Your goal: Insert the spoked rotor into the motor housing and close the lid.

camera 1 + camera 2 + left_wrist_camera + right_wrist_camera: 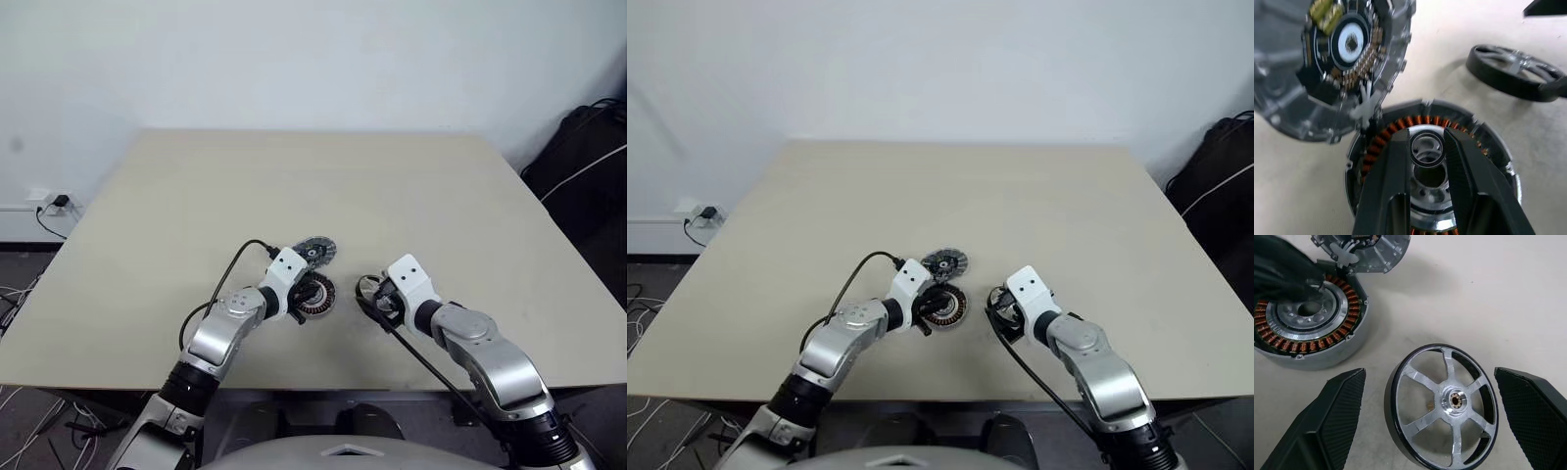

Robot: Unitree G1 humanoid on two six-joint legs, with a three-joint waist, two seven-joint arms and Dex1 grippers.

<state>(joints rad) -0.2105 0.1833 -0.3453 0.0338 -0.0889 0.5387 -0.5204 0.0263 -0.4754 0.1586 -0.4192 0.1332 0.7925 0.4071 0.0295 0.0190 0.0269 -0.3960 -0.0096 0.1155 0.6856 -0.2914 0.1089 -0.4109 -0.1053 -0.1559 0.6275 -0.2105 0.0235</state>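
Beige counter carries all three parts near its front edge. From the head views, the left hand reaches forward and rightward, tilted down over the motor housing, with the lid just behind it. The right hand angles down and leftward over the spoked rotor.

Left wrist view: its black fingers are clenched on a small silver ring above the housing's centre.

Right wrist view: its fingers are released, spread wide either side of the rotor, touching nothing.
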